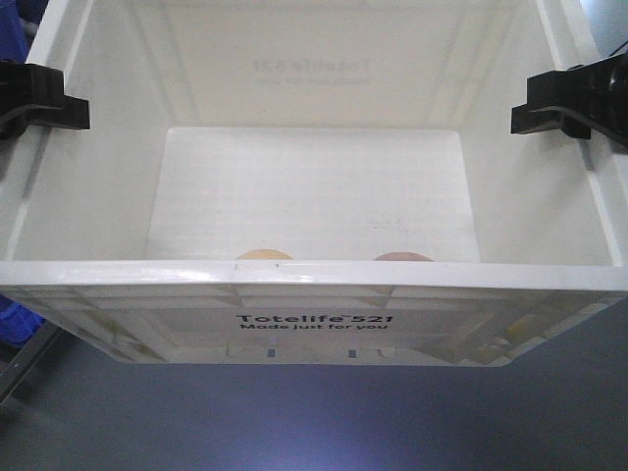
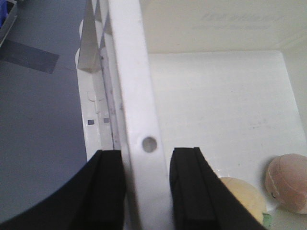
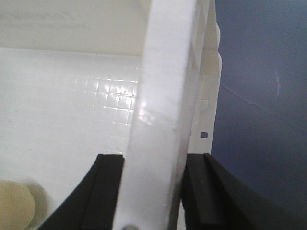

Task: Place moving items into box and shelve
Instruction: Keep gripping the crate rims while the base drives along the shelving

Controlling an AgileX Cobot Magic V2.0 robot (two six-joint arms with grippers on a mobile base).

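Note:
A white plastic box (image 1: 314, 275) marked "Totelife 521" fills the front view. My left gripper (image 1: 44, 98) is shut on its left rim (image 2: 134, 96), one finger outside the wall and one inside. My right gripper (image 1: 569, 103) is shut on its right rim (image 3: 163, 96) in the same way. Inside, by the near wall, lie a cream round item (image 1: 263, 254) and a pink round item (image 1: 402, 256), both mostly hidden by the rim. The left wrist view shows the cream one (image 2: 242, 199) and the pink one (image 2: 290, 182) side by side. The cream one also shows in the right wrist view (image 3: 14, 203).
A dark grey surface (image 1: 294, 422) lies below and around the box. Something blue (image 1: 15, 319) stands at the left edge. A darker grey patch (image 2: 29, 55) marks the surface left of the box.

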